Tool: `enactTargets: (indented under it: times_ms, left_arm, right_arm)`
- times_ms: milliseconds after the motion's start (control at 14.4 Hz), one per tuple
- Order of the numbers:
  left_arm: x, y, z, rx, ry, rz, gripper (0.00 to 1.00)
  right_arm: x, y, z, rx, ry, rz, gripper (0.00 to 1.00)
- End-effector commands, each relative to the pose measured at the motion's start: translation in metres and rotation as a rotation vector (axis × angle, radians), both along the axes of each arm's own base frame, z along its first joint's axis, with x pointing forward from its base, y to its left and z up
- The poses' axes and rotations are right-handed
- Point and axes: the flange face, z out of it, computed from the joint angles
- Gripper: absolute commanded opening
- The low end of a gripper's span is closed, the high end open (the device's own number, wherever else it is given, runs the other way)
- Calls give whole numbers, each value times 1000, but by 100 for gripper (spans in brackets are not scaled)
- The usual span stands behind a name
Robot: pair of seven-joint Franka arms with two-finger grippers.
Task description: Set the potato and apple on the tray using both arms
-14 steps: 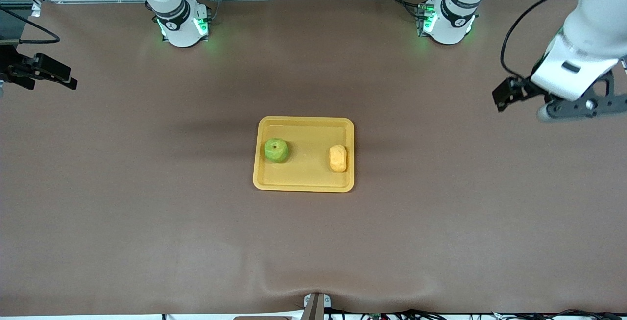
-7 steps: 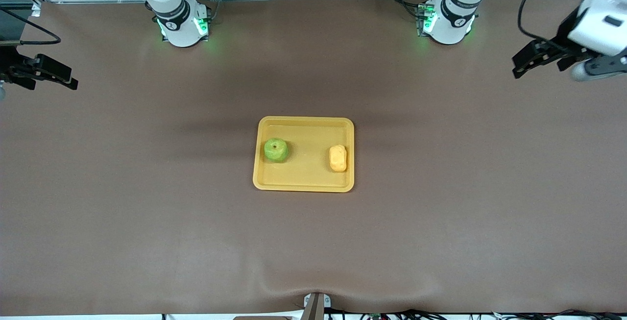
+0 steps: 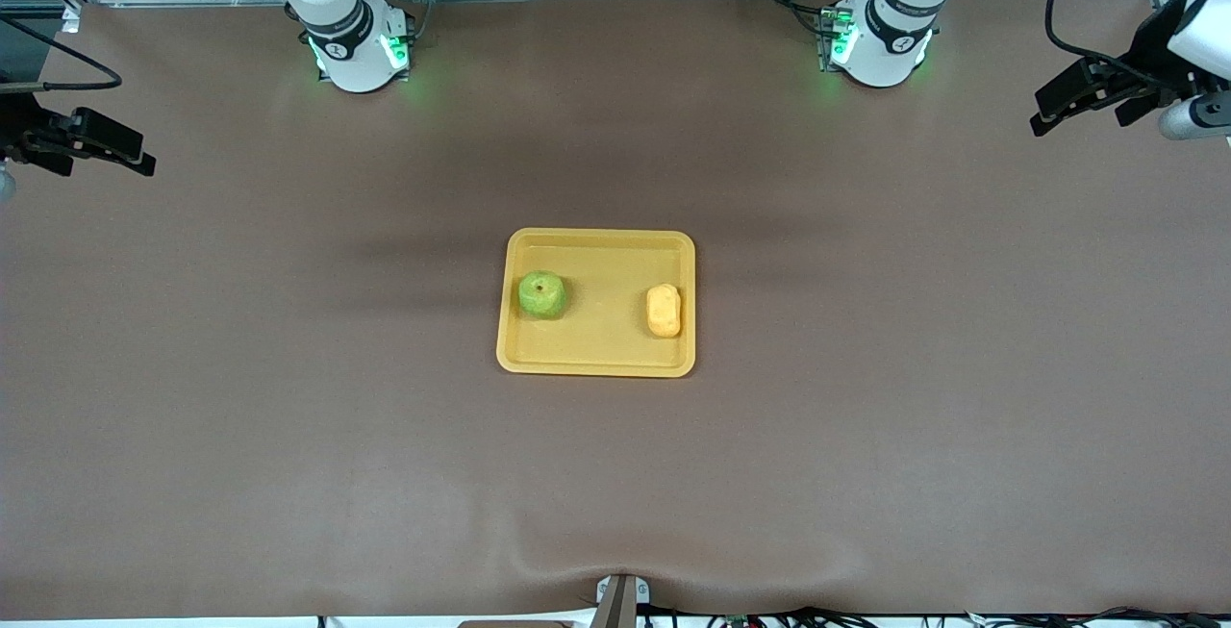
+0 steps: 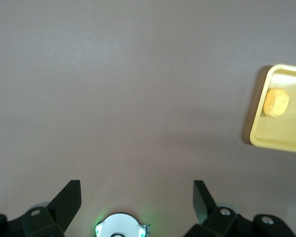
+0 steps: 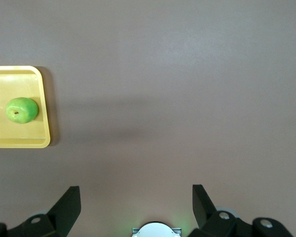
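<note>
The yellow-orange tray (image 3: 596, 359) lies at the middle of the table. The green apple (image 3: 542, 294) sits on it toward the right arm's end, and the yellow-orange potato (image 3: 664, 310) sits on it toward the left arm's end. The left wrist view shows the tray (image 4: 266, 139) and potato (image 4: 276, 102). The right wrist view shows the tray (image 5: 19, 143) and apple (image 5: 21, 109). My left gripper (image 4: 137, 197) is open and empty, high over the table's left-arm end. My right gripper (image 5: 136, 200) is open and empty, high over the right-arm end.
The two arm bases (image 3: 356, 46) (image 3: 880, 41) with green lights stand along the table's edge farthest from the front camera. A small mount (image 3: 618, 599) sits at the nearest edge. Brown table surface surrounds the tray.
My left arm has risen and drawn back from the tray, out toward the left-arm end of the table. The right arm, tray, apple and potato have not moved.
</note>
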Motion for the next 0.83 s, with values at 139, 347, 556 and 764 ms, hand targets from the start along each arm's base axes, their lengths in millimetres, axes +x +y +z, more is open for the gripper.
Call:
enactTargets:
  times_ms: [139, 347, 556, 764]
  left_arm:
    - [-3, 6, 2, -3, 13, -107, 100]
    - [-6, 3, 4, 1, 42, -109, 100]
    - [-5, 3, 8, 5, 50, -109, 100]
    - [0, 7, 10, 23, 43, -105, 100]
  right_arm:
    - [-1, -3, 0, -10, 7, -16, 100]
    - [-1, -3, 0, -8, 7, -16, 100]
    - [-1, -4, 0, -8, 7, -18, 100]
    - [-1, -4, 0, -8, 7, -18, 100]
